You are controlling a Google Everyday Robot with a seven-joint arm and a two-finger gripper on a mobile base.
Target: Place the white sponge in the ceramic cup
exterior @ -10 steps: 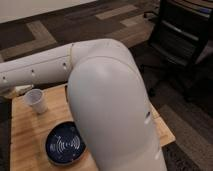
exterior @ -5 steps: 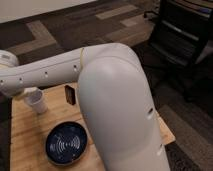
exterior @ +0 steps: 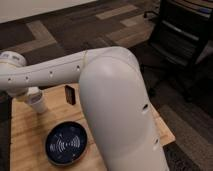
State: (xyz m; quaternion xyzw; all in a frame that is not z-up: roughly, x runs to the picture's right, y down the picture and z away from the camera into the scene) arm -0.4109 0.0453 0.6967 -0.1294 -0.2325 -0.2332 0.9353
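Observation:
The ceramic cup point(exterior: 38, 104) is a small white tapered cup standing at the back left of the wooden table point(exterior: 30, 131). My white forearm point(exterior: 55, 75) passes just above it. My gripper is hidden behind the wrist point(exterior: 12, 62) at the far left, close above the cup, and it is shut. The white sponge is hidden, and whether the gripper holds it does not show.
A dark blue patterned plate point(exterior: 68, 145) lies on the table in front of the cup. A small dark block point(exterior: 70, 94) stands upright to the cup's right. My large white elbow point(exterior: 120, 105) blocks the table's right half. A black office chair point(exterior: 182, 35) stands at the back right.
The wrist has come into view from the left edge and now sits over the cup. The elbow has shifted right, uncovering the dark block. Cup and plate have not moved.

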